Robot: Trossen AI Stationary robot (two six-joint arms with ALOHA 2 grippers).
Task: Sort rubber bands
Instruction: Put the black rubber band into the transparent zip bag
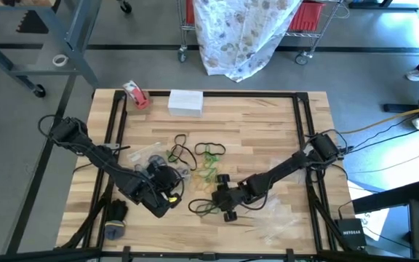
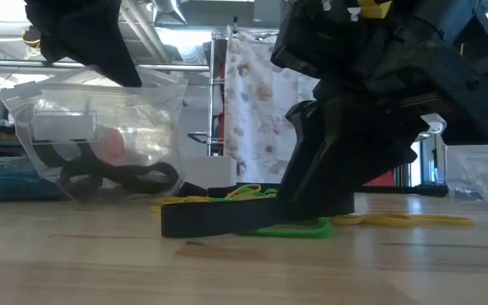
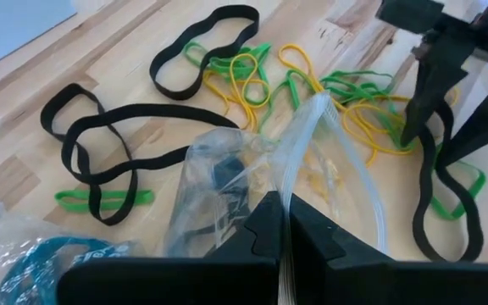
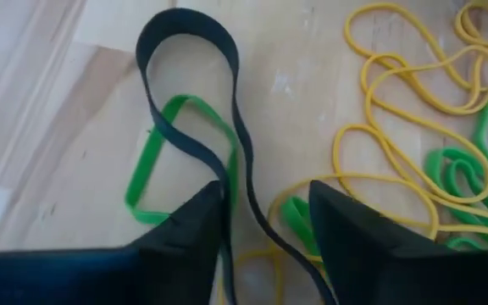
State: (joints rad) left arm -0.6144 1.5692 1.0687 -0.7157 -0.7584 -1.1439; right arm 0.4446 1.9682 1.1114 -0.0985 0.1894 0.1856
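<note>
On the left, left claw (image 1: 167,195) pressed together on the mouth of a clear bag (image 3: 227,182), the plastic pinched flat between its fingers. Best kept steady there, with the bag mouth held up for a drop.

In the middle, rubber bands (image 1: 204,159) scattered in a loose tangle on the tabletop (image 1: 260,124): black, green and yellow loops overlapping.

Right of the pile, right claw (image 4: 265,233) down at the wood, fingers spread a little and straddling a strand of a long black band (image 4: 189,80). A green band (image 4: 155,165) lies under that loop, yellow ones just beside. Squeeze on the black strand alone, then lift straight up so the green one slips free; risk of dragging neighbours along.

Bare wood toward the far edge and right side; black frame rails close along both sides.
</note>
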